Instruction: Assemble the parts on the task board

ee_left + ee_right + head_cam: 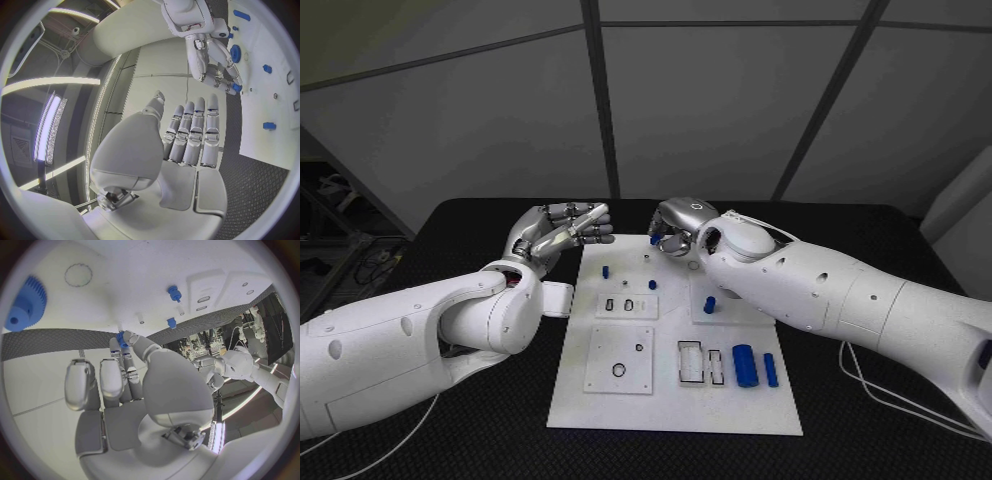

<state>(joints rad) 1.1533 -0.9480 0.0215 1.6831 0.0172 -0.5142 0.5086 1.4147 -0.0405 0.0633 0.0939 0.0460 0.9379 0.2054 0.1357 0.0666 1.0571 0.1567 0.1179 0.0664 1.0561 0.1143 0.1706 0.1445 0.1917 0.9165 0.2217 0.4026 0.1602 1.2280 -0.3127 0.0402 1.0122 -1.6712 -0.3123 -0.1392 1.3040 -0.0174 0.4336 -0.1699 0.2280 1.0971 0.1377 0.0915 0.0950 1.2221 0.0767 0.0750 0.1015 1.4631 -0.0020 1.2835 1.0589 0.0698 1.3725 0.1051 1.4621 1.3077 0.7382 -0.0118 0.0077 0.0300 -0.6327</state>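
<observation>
Across the middle of the head view, the white task board (675,400) lies on the black table (877,225), running from the picture's centre down toward the lower edge. At the board's top edge, the right hand (681,228) reaches in from the right, its fingers curled downward with a small blue part (656,239) pinched at the fingertips, just over the board's upper rim. The right wrist view shows the same blue part (120,338) caught between the thumb and a fingertip, close above the board's edge.

To the left of it, off the board's upper left corner, the left hand (563,230) hangs above the table with its palm turned sideways and its fingers held out nearly straight and side by side; it holds nothing. In the left wrist view the fingers (195,131) stand extended and empty.

On the board, a short blue peg (604,271) stands near the upper left, another blue piece (708,305) stands right of centre, and two blue cylinders (746,365) lie side by side near the lower right. A blue gear (25,305) sits on the board, seen at the upper left of the right wrist view.
</observation>
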